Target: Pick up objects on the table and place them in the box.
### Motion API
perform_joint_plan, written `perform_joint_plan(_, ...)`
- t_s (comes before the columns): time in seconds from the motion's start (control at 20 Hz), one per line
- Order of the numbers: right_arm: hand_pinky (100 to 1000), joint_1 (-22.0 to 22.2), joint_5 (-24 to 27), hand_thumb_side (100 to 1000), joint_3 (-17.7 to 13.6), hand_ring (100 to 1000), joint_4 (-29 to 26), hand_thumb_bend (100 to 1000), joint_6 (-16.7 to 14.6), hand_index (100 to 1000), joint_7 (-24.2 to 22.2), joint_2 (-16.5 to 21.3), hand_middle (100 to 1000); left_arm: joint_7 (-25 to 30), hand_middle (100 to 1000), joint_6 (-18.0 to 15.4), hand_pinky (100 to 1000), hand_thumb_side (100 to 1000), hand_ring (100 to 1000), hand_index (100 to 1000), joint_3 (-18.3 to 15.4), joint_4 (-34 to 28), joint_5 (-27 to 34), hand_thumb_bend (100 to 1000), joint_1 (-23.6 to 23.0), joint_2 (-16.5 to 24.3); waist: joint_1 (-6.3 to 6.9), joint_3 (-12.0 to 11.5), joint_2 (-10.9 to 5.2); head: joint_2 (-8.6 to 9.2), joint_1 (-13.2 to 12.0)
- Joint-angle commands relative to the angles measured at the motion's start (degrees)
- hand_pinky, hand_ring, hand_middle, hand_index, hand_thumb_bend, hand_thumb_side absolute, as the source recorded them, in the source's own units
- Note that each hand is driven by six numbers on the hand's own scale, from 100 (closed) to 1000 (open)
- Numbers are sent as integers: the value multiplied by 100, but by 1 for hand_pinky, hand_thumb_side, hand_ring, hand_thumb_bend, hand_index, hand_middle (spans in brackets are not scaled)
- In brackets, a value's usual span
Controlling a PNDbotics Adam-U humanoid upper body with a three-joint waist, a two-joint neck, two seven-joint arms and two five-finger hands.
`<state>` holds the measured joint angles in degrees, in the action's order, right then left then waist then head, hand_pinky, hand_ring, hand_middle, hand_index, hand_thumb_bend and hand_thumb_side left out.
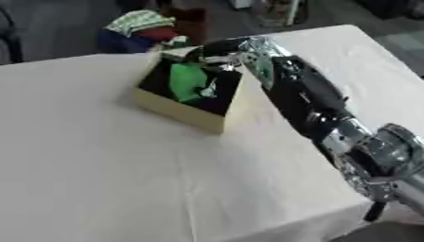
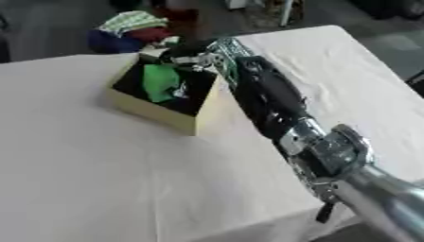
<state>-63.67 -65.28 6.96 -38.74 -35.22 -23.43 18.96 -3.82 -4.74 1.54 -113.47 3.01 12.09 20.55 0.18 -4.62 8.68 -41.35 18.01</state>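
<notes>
A box (image 1: 178, 111) with pale yellow walls and a dark inside stands on the white table (image 1: 99, 165), towards the far middle. A bright green object (image 1: 186, 80) lies inside it, with a small pale thing beside it. My right arm (image 2: 273, 101) reaches in from the lower right, across the table. Its black hand (image 1: 217, 48) hovers over the box's far right corner, just above the green object. Blur hides how the hand is set. My left hand shows in neither view.
A heap of coloured things (image 1: 141, 26), green-checked, red and blue, lies beyond the table's far edge, behind the box. The table's front right corner (image 1: 356, 208) drops off close to my forearm. Wide white cloth stretches left of and in front of the box.
</notes>
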Motion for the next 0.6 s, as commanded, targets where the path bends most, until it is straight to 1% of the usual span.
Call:
perform_joint_plan(0.05, 865, -162, -290, 586, -56, 965, -171, 299, -6, 1000, 242, 174, 1000, 1, 542, -1, 720, 758, 559, 817, -16, -112, 2, 100, 66, 66, 1, 4, -92, -50, -16)
perform_joint_plan(0.2, 867, -159, -446, 598, -83, 971, -144, 298, -66, 1000, 415, 207, 1000, -1, 542, 4, 720, 757, 559, 817, -21, -112, -2, 100, 55, 70, -3, 3, -97, -54, -24)
perform_joint_plan(0.3, 865, -152, -406, 572, -136, 978, -162, 266, -98, 1000, 527, 266, 1000, -11, 542, -1, 720, 757, 558, 817, -28, -112, -1, 100, 56, 67, 0, 8, -96, -45, -38)
perform_joint_plan(0.35, 861, -144, -323, 548, -177, 986, -189, 226, -111, 1000, 585, 307, 1000, -11, 542, 0, 720, 757, 558, 817, -28, -112, -1, 100, 50, 66, 4, 20, -98, -41, -46)
perform_joint_plan(0.4, 859, -132, -193, 535, -217, 989, -225, 210, -127, 1000, 637, 358, 1000, -10, 542, 1, 720, 757, 558, 817, -28, -112, -3, 100, 45, 70, 5, 25, -100, -36, -51)
perform_joint_plan(0.45, 853, -118, -45, 514, -247, 997, -267, 175, -140, 1000, 670, 409, 1000, -10, 542, 0, 720, 756, 558, 817, -29, -112, -5, 100, 42, 73, 4, 25, -101, -33, -52)
perform_joint_plan(0.5, 850, -93, 191, 505, -307, 1000, -348, 164, -159, 1000, 727, 491, 1000, -18, 542, 1, 720, 757, 558, 817, -39, -112, -8, 100, 37, 73, 1, 25, -103, -31, -64)
perform_joint_plan(0.6, 842, -32, 699, 418, -376, 999, -561, 173, -185, 1000, 797, 670, 1000, -28, 542, 0, 720, 757, 558, 817, -47, -112, -11, 100, 31, 75, 1, 44, -103, -31, -90)
